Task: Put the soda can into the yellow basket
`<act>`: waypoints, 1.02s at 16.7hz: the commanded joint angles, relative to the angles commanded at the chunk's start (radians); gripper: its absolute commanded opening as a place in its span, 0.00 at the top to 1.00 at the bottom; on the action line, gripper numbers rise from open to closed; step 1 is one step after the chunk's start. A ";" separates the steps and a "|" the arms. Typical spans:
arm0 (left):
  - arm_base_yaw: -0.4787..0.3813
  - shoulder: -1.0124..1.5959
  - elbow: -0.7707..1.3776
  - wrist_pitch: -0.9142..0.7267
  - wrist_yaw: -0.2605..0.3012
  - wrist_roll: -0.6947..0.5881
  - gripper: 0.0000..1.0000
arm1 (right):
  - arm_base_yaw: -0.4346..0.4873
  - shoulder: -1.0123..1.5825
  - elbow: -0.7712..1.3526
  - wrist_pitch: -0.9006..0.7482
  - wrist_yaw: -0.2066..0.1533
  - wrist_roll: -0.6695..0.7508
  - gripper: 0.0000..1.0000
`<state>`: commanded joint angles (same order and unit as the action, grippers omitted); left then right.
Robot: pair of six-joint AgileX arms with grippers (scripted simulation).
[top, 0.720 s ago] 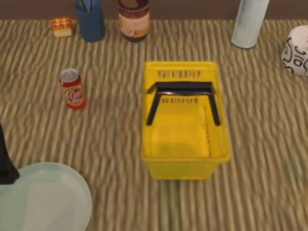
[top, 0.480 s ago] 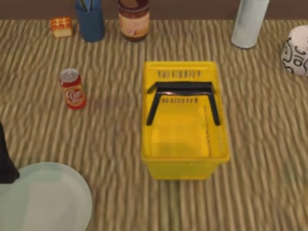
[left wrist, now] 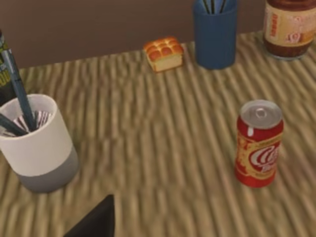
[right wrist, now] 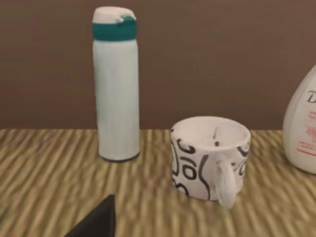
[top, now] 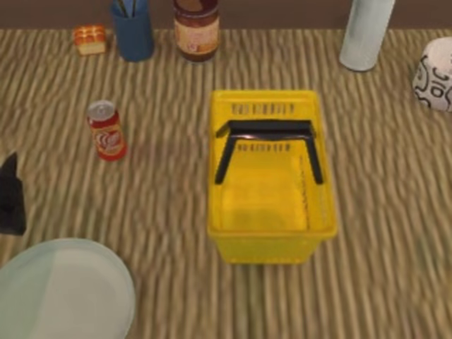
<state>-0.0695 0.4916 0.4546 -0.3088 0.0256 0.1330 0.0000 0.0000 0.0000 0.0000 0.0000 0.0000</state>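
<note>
The soda can (top: pixel 106 131) stands upright on the left part of the table, red with a cream-and-orange label and a silver top; the left wrist view also shows the can (left wrist: pixel 258 143). The yellow basket (top: pixel 268 97) sits in the middle with nothing inside, its black handles folded across the top. My left gripper (top: pixel 11 196) shows as a dark shape at the table's left edge, nearer than the can and apart from it. A dark tip of the left gripper (left wrist: pixel 96 222) holds nothing visible. My right gripper (right wrist: pixel 96 222) shows only in its wrist view, off the top view.
Along the back stand a bread roll (top: pixel 90 39), a blue pen cup (top: pixel 132 32), a brown jar (top: pixel 196 28), a white bottle (top: pixel 366 32) and a patterned mug (top: pixel 434 74). A pale plate (top: pixel 63 293) lies front left. A white-grey pen cup (left wrist: pixel 37 143) stands left of the can.
My left gripper has moved away from the plate along the left edge, farther back toward the soda can's level. The can and basket have not moved.
</note>
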 joint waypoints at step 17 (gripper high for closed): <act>-0.122 1.591 1.464 -0.914 -0.009 0.414 0.00 | 0.000 0.000 0.000 0.000 0.000 0.000 0.00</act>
<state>-0.1918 2.0824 1.9191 -1.2226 0.0167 0.5467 0.0000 0.0000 0.0000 0.0000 0.0000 0.0000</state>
